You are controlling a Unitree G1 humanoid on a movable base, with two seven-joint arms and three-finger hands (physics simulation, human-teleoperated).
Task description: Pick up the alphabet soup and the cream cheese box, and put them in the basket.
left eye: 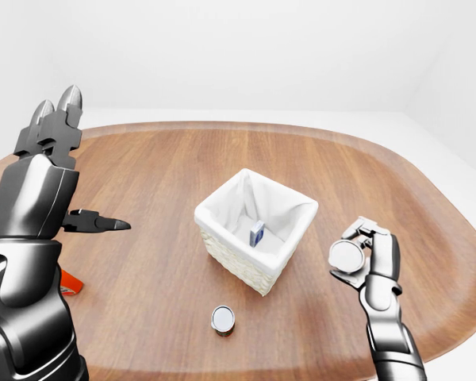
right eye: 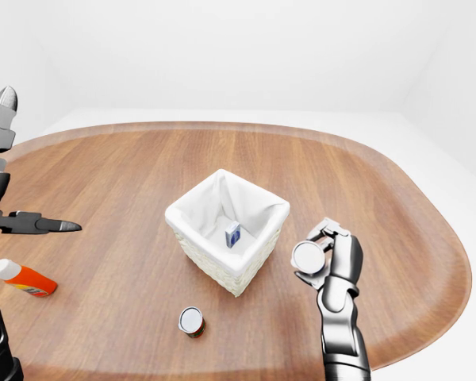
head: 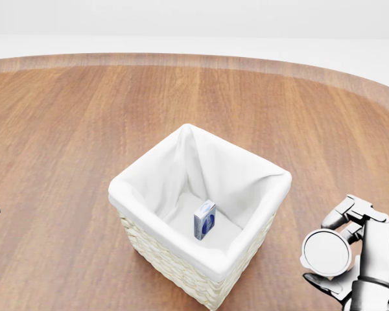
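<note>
On the worktop [left eye: 397, 182], the basket [head: 181, 259] already holds the cream cheese box [head: 204, 220]. The right hand [head: 363, 259], just right of the basket, has its fingers [head: 350, 210] clenched on the soup [head: 325, 253]. Best to carry it left, above the rim, and release only over the middle; the left hand [left eye: 51, 135] is raised, released and empty.

A bare simulated test room, not a lived-in home. Plain white walls [left eye: 246, 48] and a white floor [right eye: 428, 151] surround 1 oval wooden table [right eye: 365, 175], beyond the right hand [right eye: 321, 258].
</note>
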